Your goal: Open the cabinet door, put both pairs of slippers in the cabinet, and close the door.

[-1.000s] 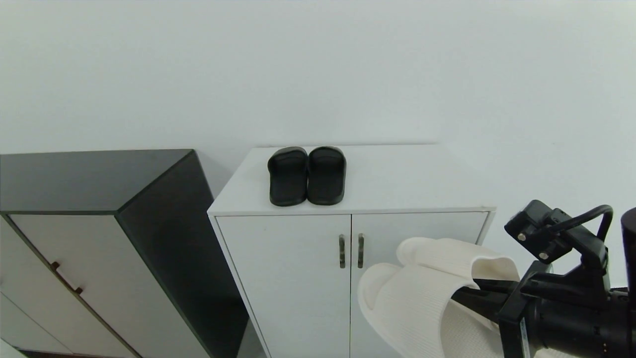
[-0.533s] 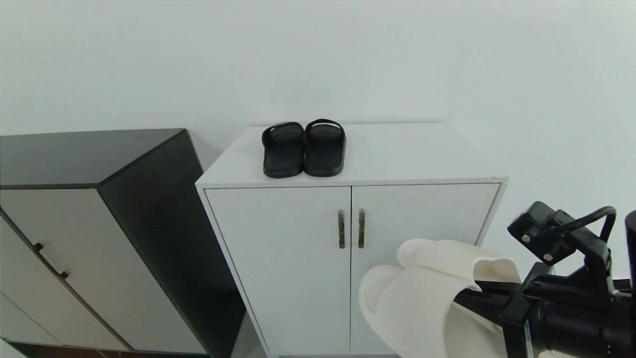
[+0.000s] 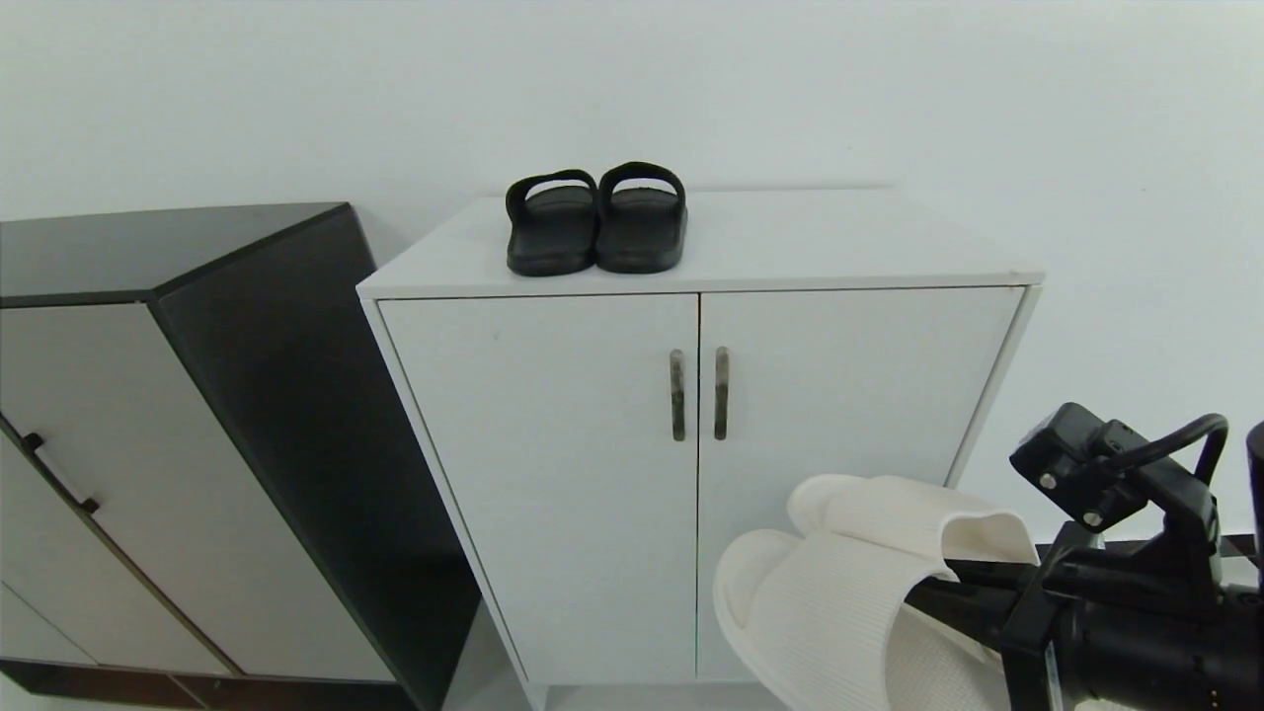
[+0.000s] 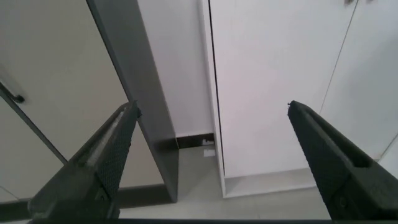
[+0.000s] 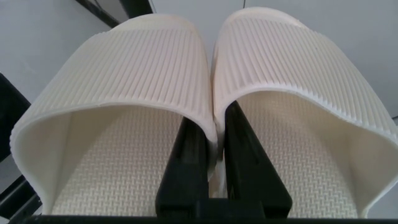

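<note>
A white two-door cabinet (image 3: 553, 474) stands against the wall, both doors shut, with two dark handles (image 3: 698, 393) at the centre seam. A pair of black slippers (image 3: 595, 219) rests on its top, left of centre. My right gripper (image 3: 933, 588) is low at the right, in front of the right door, shut on a pair of cream ribbed slippers (image 3: 839, 583); its fingers (image 5: 193, 155) pinch the inner straps of both cream slippers (image 5: 205, 74) together. My left gripper (image 4: 211, 112) is open, empty, facing the cabinet's lower left corner (image 4: 217, 168).
A black-sided cabinet (image 3: 247, 415) with pale drawer fronts stands close to the left of the white cabinet, a narrow gap (image 4: 193, 143) between them. The white wall runs behind both. Bare floor (image 4: 261, 202) lies below the white cabinet.
The head view has shifted: the cabinet now sits higher and larger in the picture, showing more of its doors. The right gripper keeps the cream slippers in the same place.
</note>
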